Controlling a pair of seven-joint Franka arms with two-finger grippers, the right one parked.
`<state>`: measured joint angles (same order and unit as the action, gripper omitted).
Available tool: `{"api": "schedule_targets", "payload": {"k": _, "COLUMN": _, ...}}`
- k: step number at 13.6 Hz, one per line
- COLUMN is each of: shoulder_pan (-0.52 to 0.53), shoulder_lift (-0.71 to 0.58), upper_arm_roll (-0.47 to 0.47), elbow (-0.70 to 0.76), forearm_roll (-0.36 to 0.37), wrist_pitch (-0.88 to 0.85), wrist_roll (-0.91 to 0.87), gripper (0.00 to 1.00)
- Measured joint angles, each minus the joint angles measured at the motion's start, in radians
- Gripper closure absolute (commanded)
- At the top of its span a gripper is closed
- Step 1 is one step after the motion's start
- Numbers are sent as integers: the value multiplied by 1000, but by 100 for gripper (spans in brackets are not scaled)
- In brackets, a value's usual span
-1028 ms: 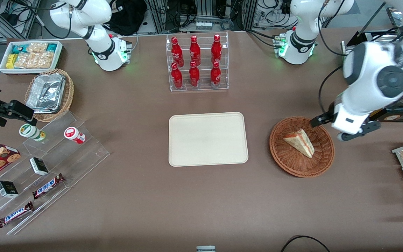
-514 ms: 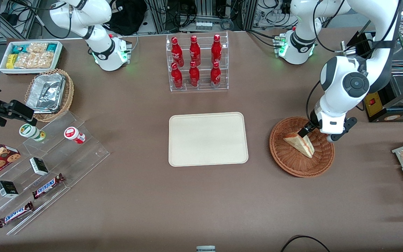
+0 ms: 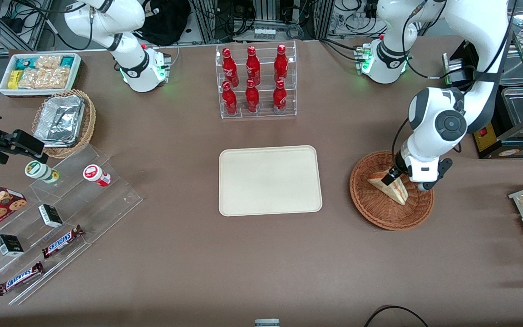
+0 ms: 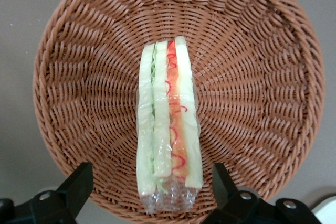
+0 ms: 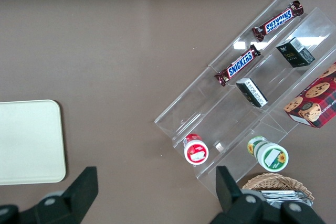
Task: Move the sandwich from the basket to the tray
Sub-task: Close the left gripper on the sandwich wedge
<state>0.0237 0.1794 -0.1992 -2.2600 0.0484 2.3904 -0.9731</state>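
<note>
Hovering gripper (image 3: 397, 180) | fingers (image 4: 79, 184) spread astride sandwich (image 4: 168, 124) | basket (image 3: 370, 206)

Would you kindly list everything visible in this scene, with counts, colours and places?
sandwich: one, white with red-green filling, in basket
basket: one, reddish-brown, toward working arm's end
tray: one, cream, table centre
cola bottles: six, red, in clear rack
foil container: one, silver, in tan basket
Snickers bars: two, brown, on acrylic steps
gripper: one, black fingers open astride the sandwich
</note>
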Motion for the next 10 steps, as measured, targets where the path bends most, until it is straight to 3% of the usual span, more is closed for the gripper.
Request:
{"api": "schedule_targets", "payload": {"k": 3, "shoulder_pan": 0, "shoulder_lift": 26, "upper_arm_roll": 0, "elbow": 0, "forearm_roll": 0, "wrist_pitch": 11, "wrist_roll": -1, "gripper": 79}}
{"api": "schedule_targets", "payload": {"k": 4, "shoulder_pan": 0, "shoulder_lift": 32, "upper_arm_roll": 0, "elbow": 1, "forearm_roll": 0, "wrist_pitch": 12, "wrist_roll": -1, "gripper": 89}}
{"api": "schedule_targets", "payload": {"k": 8, "shoulder_pan": -1, "shoulder_lift": 37, "upper_arm_roll": -1, "elbow": 41, "forearm_roll": 0, "wrist_pitch": -14, "wrist_roll": -1, "gripper": 94}}
{"api": "schedule_targets", "payload": {"k": 10, "shoulder_pan": -2, "shoulder_lift": 37, "upper_arm_roll": -5, "elbow": 100, "forearm_roll": 0, "wrist_pitch": -124, "wrist_roll": -2, "gripper": 94}}
